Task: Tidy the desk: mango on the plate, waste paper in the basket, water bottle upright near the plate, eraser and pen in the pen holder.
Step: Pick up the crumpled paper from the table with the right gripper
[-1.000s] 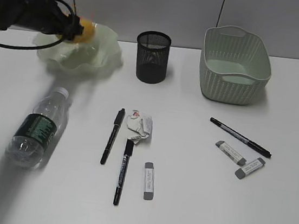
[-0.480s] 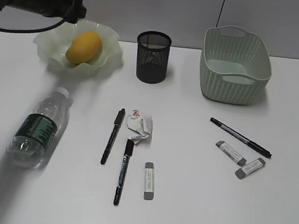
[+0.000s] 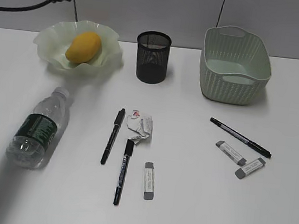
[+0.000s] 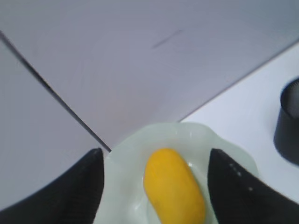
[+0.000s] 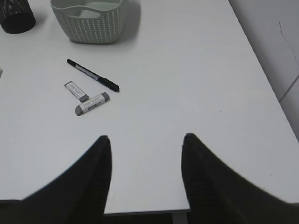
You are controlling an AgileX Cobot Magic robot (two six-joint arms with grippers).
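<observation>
Far left: the left gripper [image 4: 154, 163] hangs above the plate [image 3: 49, 39], jaws spread and empty, the mango [image 3: 84, 46] lying in the plate. Near left: the water bottle [image 3: 38, 128] lies on its side. Centre: the waste paper [image 3: 139, 126] sits between pens. Right: the right gripper [image 5: 145, 140] hovers with jaws apart, holding nothing.
</observation>
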